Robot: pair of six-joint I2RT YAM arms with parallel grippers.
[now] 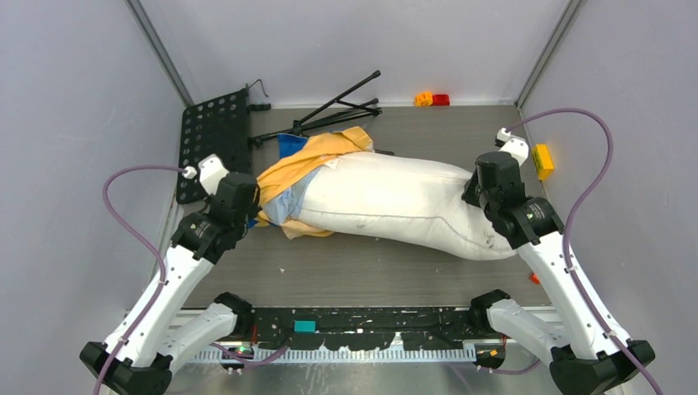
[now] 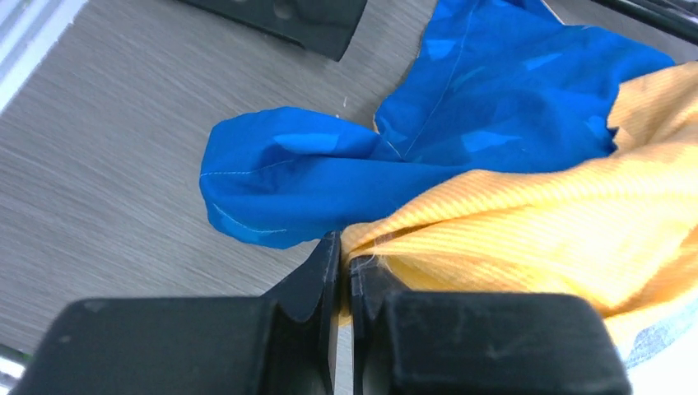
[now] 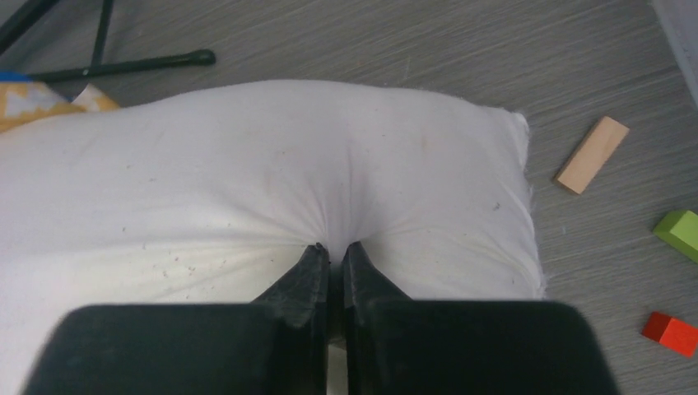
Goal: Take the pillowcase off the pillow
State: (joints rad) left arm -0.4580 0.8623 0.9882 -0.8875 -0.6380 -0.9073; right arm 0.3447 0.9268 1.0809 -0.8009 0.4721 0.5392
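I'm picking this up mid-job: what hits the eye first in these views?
A big white pillow lies across the table, mostly bare, with the orange-and-blue pillowcase bunched over its left end. The right gripper is pinched shut on the pillow's right end, while the left gripper is shut on the pillowcase's orange edge.

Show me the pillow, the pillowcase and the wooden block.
pillow (image 1: 395,204), top view, bare white middle.
pillowcase (image 2: 527,226), left wrist view, orange-yellow reverse side.
wooden block (image 3: 591,154), right wrist view, its middle.
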